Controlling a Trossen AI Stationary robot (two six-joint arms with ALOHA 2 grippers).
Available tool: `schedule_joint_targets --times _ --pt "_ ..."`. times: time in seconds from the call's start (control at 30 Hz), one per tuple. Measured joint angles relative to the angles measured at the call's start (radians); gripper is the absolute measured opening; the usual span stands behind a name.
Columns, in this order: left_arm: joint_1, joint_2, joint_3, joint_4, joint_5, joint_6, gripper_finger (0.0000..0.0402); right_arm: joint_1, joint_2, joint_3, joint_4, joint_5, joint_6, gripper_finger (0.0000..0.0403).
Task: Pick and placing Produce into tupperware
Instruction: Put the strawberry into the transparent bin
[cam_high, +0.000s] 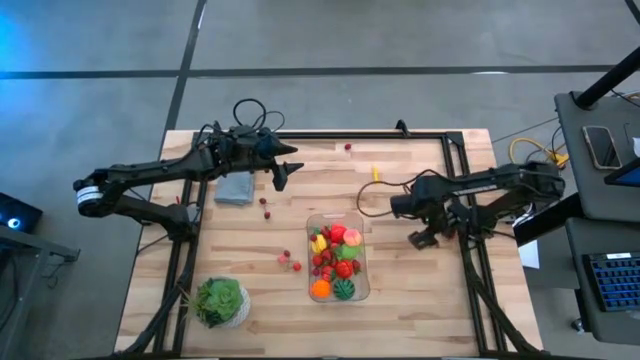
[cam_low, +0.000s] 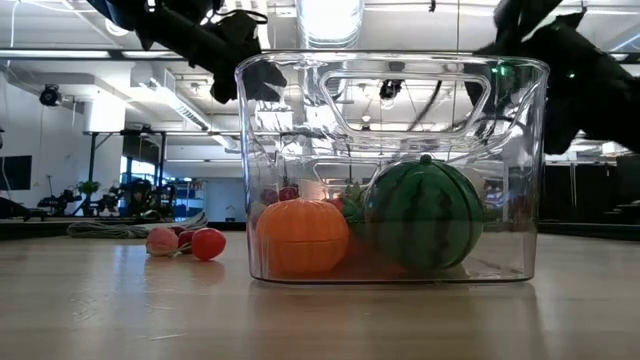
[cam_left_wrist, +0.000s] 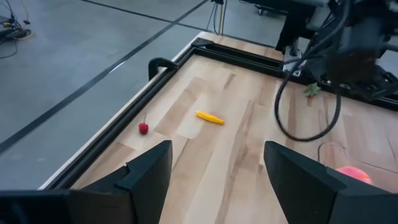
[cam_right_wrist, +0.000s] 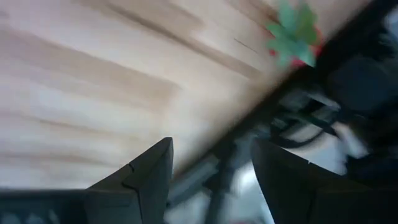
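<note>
Looking down from above, the tupperware (cam_high: 338, 258) sits mid-tabletop (cam_high: 420, 300), filled with produce (cam_high: 336, 262); the left end effector (cam_high: 282, 172) hangs beyond it, the right end effector (cam_high: 422, 238) just beside it. At table height, the container's front pieces hide most others. Through the left wrist, open empty fingers (cam_left_wrist: 149, 171) face a yellow piece (cam_left_wrist: 209, 117). The right wrist's fingers (cam_right_wrist: 152, 169) are spread, empty, with a green-leafed piece (cam_right_wrist: 292, 34) blurred.
</note>
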Motion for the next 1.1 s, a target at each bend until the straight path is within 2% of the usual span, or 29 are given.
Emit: schedule_joint_targets --times 0.1,0.3,0.4,0.5,0.63,1.1 --pt "0.000 0.000 0.000 0.000 0.001 -0.007 0.0240 -0.053 0.053 -0.004 -0.084 -0.004 -0.169 0.0210" --pt "0.000 -0.004 0.000 0.000 0.002 -0.009 0.0240 -0.137 0.186 0.006 -0.096 -0.004 -0.498 0.0210" --pt "0.000 -0.006 0.000 0.000 0.002 -0.009 0.0240 -0.148 0.248 0.018 -0.095 0.017 -0.586 0.0210" --pt "0.000 -0.008 0.000 0.000 0.002 -0.037 0.0240 -0.160 0.298 0.008 -0.094 0.037 -0.624 0.0210" --pt "0.000 -0.010 0.000 0.001 0.001 -0.113 0.0240 -0.192 0.352 -0.011 -0.078 0.130 -0.584 0.0210" --pt "0.000 -0.010 0.000 0.000 -0.008 -0.114 0.0240 -0.277 0.455 -0.034 -0.012 0.175 -0.580 0.0210"
